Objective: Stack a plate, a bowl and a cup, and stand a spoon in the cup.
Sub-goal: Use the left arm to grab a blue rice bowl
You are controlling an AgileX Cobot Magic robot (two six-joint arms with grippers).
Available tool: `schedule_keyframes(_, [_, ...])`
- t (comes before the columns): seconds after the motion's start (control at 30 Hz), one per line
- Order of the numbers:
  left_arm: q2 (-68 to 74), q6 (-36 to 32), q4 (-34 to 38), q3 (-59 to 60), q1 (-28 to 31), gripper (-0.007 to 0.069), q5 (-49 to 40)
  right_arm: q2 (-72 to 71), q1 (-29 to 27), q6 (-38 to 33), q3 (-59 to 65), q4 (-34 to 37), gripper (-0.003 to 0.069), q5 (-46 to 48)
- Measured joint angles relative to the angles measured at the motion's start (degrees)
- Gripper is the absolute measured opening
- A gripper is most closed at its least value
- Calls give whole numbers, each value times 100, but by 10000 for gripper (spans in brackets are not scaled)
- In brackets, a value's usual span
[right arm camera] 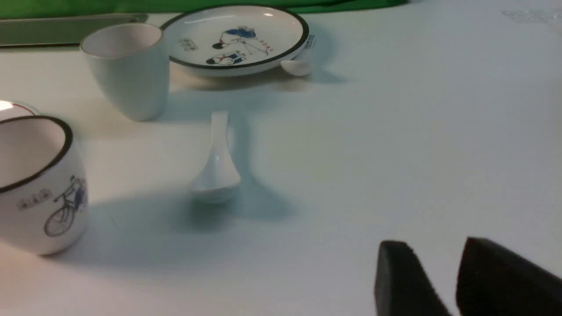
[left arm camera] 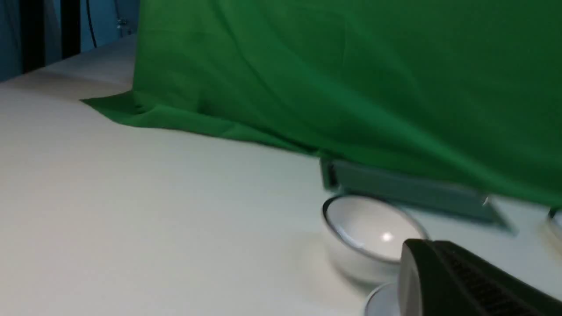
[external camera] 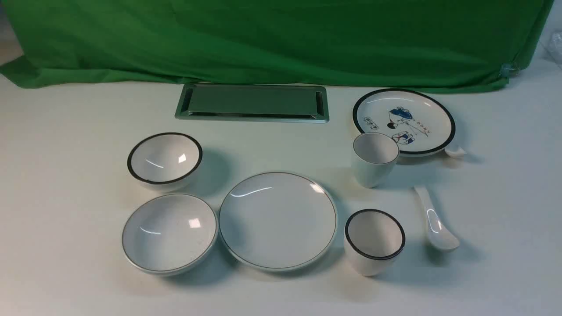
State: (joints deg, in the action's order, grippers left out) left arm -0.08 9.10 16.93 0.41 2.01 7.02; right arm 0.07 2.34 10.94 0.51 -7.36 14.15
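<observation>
The plain white plate [external camera: 277,219] lies at the table's middle front. The wide shallow bowl [external camera: 169,232] sits just left of it, its rim touching or nearly touching the plate. The plain white cup [external camera: 374,159] [right arm camera: 127,70] stands upright behind and to the right of the plate. The white spoon [external camera: 434,219] [right arm camera: 217,162] lies flat at the right, scoop toward me. Neither gripper shows in the front view. My right gripper [right arm camera: 432,263] hovers over bare table with a narrow gap between its fingers, empty. Only one black finger [left arm camera: 461,281] of my left gripper shows, near the bowl's rim [left arm camera: 380,303].
A black-rimmed bowl [external camera: 164,158] [left arm camera: 373,232] stands behind the bowl. A black-rimmed cup [external camera: 374,241] [right arm camera: 35,184] stands right of the plate. A cartoon plate [external camera: 404,120] lies at the back right, on a second spoon [external camera: 454,151]. A recessed metal tray [external camera: 252,103] and a green cloth [external camera: 281,39] are behind.
</observation>
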Motion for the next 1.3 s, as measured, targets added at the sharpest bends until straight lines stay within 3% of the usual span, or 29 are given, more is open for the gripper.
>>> schedule_keyframes(0.17, [0, 36, 30, 0, 0, 4, 202, 0, 0, 0, 0, 0, 239, 0])
schedule_keyframes(0.23, [0, 276, 69, 0, 0, 4, 825, 0, 0, 0, 0, 0, 239, 0])
schedule_keyframes(0.37, [0, 1603, 69, -24, 0, 4, 2626, 0, 0, 0, 0, 0, 239, 0])
schedule_keyframes(0.43, [8, 2204, -118, -522, 0, 4, 2671, 0, 0, 0, 0, 0, 239, 0])
schedule_keyframes(0.57, [461, 2604, -850, -2023, 0, 4, 520, 0, 0, 0, 0, 0, 239, 0])
schedule_keyframes(0.6, [1012, 2507, -1078, -2946, -6, 4, -1173, 0, 0, 0, 0, 0, 239, 0])
schedule_keyframes(0.63, [1092, 2467, -1078, -3060, -12, 4, -1173, 0, 0, 0, 0, 0, 239, 0])
schedule_keyframes(0.67, [1718, 1989, -1013, -3832, -19, 4, -2447, 0, 0, 0, 0, 0, 239, 0])
schedule_keyframes(0.73, [2705, 1077, -580, -4789, -25, 4, -4114, 0, 0, 0, 0, 0, 239, 0])
schedule_keyframes(0.87, [4670, -456, 196, -5761, -29, 4, -6498, 0, 0, 203, 0, 51, 239, -286])
schedule_keyframes(0.9, [4758, -572, 230, -5790, -29, 4, -6566, 0, 0, 249, 0, 76, 239, -328])
schedule_keyframes(0.97, [5776, -1029, 206, -5809, -29, 4, -6915, 0, 0, 1064, 0, 278, 239, -980])
schedule_keyframes(1.13, [7446, -1422, -69, -5657, -129, 4, -6237, 0, 0, 2889, 0, 449, 239, -2319])
schedule_keyframes(1.3, [8252, -1706, -348, -5657, -583, 4, -5581, 0, 0, 3272, 0, 467, 236, -2722])
